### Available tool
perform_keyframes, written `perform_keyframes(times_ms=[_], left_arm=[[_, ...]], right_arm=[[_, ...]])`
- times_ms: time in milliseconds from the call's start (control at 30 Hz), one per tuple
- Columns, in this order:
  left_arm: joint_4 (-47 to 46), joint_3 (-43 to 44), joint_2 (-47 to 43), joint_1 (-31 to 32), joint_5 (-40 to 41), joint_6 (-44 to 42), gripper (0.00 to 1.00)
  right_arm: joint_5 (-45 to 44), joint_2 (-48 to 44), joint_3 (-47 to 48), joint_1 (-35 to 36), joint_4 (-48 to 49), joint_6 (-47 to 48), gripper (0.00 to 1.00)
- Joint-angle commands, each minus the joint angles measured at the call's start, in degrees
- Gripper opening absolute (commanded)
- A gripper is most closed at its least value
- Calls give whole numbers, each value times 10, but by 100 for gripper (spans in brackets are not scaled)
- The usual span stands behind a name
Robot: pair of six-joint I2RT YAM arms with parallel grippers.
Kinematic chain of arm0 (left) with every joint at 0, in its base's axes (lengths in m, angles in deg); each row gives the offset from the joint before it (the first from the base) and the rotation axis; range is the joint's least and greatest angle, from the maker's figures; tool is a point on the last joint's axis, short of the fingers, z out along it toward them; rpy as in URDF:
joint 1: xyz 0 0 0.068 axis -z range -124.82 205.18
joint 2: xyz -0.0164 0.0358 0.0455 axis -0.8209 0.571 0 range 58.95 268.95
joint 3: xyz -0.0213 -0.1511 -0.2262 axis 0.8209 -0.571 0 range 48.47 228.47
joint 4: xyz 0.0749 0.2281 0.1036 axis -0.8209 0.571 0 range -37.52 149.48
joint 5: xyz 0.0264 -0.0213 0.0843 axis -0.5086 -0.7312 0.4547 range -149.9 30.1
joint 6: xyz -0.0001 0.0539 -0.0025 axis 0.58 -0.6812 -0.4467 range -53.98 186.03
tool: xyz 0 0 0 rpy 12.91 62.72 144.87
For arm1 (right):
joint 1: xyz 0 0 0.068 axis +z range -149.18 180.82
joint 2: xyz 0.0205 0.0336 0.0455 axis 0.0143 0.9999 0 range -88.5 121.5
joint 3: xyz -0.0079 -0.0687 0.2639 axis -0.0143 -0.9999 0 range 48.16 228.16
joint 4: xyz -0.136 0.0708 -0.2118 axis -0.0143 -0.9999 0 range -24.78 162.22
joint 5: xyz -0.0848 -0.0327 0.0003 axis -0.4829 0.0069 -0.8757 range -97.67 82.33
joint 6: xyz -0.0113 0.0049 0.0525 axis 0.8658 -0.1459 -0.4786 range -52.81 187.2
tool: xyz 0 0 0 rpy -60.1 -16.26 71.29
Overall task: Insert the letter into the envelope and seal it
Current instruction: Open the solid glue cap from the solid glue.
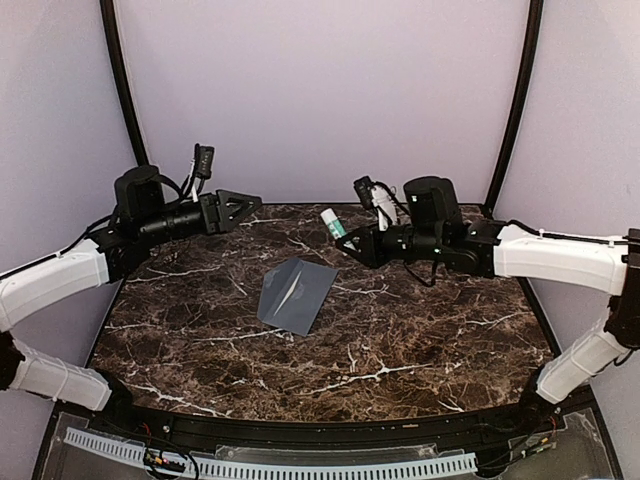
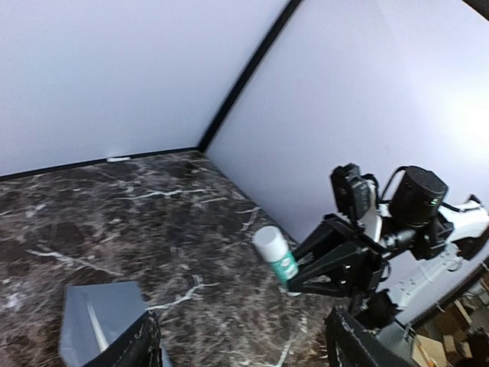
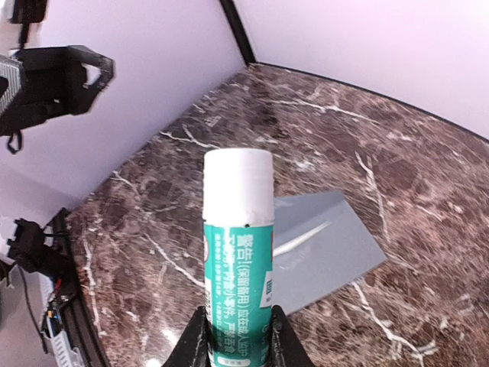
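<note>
Right gripper [image 3: 235, 336] clamps a capped glue stick [image 3: 237, 229] aloft, likely for sealing the envelope [image 1: 296, 295] lying flat; left gripper [image 1: 245, 208] hangs open, empty.

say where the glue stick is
Top view: the glue stick is clamped in the right gripper's jaws, beyond and right of the envelope.
</note>
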Motion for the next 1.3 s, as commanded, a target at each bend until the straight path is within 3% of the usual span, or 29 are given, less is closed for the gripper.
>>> perform_keyframes(times_ms=[0,100,200,533,1100,1267], left_arm=[[-123,45,35,51,-101,76,74],[-215,41,61,72,-136,161,77],[-275,37,85,92,-144,186,78],[-316,14,104,146,-123,200,80],[-352,18,139,159,-122,216,26],[-347,16,143,159,-110,218,32]], right_arm=[[68,-26,5,34,93,13,12],[77,-33,2,54,140,5,13],[79,-32,-5,70,199,-6,13],[54,-18,-15,96,299,-15,14],[63,1,-9,108,307,-25,14],[67,6,-5,111,306,-23,13]])
